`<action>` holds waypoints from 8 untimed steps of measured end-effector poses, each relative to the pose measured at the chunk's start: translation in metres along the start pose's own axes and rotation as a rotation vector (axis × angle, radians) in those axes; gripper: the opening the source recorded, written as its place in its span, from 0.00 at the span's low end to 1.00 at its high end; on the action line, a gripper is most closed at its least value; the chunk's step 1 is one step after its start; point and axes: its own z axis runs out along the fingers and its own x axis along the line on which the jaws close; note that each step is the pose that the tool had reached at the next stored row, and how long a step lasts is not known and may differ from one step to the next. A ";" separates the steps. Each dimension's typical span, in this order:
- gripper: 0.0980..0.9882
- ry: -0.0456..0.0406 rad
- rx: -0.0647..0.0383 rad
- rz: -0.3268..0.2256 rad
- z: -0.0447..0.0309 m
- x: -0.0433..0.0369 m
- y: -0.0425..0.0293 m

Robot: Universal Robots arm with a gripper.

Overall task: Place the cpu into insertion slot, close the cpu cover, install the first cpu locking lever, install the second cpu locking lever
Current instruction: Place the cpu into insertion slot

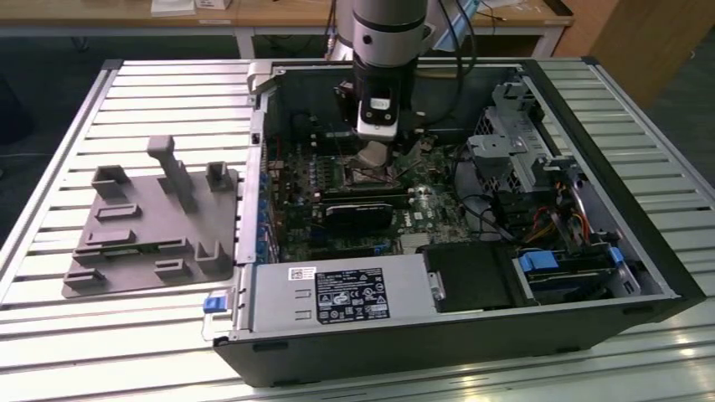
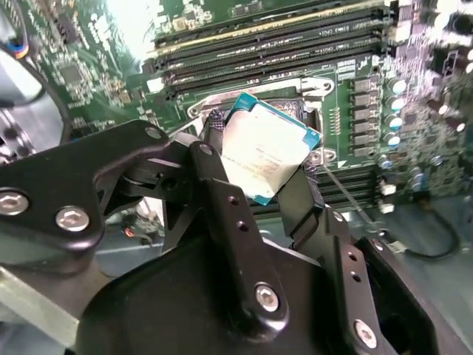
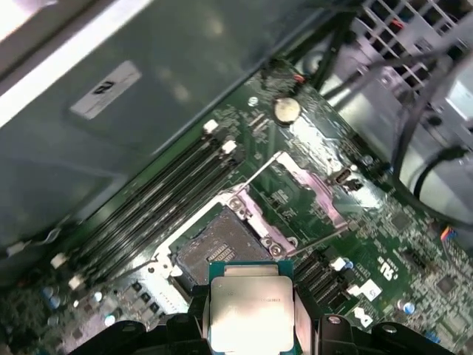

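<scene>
The cpu (image 2: 264,151) is a flat silver-grey square with a teal edge, and my gripper (image 2: 259,168) is shut on it by two opposite sides. It hangs tilted just above the insertion slot (image 3: 219,248), a dark square socket with a silvery rim on the green board. In the first wrist view the cpu (image 3: 250,312) sits at the near edge of the slot, between my gripper's (image 3: 250,329) black fingers. The cpu cover (image 3: 298,186) stands swung open beside the slot. A thin wire lever (image 3: 319,238) lies loose along the slot's side. In the exterior view my gripper (image 1: 374,156) reaches down inside the open computer case.
Long memory slots (image 3: 148,214) run along one side of the socket. A black card (image 1: 360,209) sits just in front of it, with the power supply (image 1: 335,295) nearer still. Drive cage and cables (image 1: 520,151) crowd the exterior view's right. A grey fixture (image 1: 146,226) lies outside the case.
</scene>
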 end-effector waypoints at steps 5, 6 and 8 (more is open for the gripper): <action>0.49 -0.0079 -0.001 0.091 0.0044 -0.0001 -0.0004; 0.49 -0.0095 -0.002 0.109 0.0053 -0.0001 -0.0005; 0.49 -0.0126 -0.002 0.145 0.0070 -0.0001 -0.0006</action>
